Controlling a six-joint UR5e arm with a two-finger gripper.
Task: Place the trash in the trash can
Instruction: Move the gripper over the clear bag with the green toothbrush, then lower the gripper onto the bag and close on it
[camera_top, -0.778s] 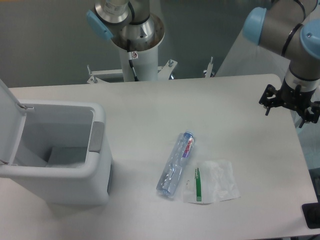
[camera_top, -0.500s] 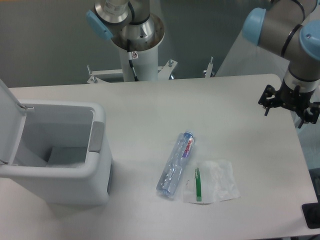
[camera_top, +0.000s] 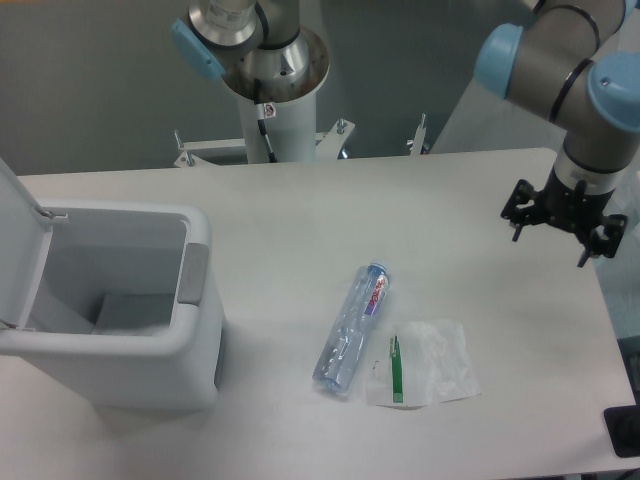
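A crushed clear plastic bottle (camera_top: 352, 328) with a bluish cap and red-purple label lies on the white table (camera_top: 300, 210), right of centre. A flat clear wrapper (camera_top: 425, 365) with a green strip lies just right of it. The white trash can (camera_top: 110, 300) stands at the left with its lid flipped open and a grey tab on its rim. My gripper (camera_top: 557, 228) hangs over the table's right side, up and to the right of the wrapper. Its fingers are spread and hold nothing.
The arm's base column (camera_top: 268, 90) stands behind the table's far edge. A dark object (camera_top: 625, 432) sits past the table's lower right corner. The table's right edge runs just right of the gripper.
The gripper has moved a little to the left and down, toward the trash. The bottle, wrapper and bin have not moved.
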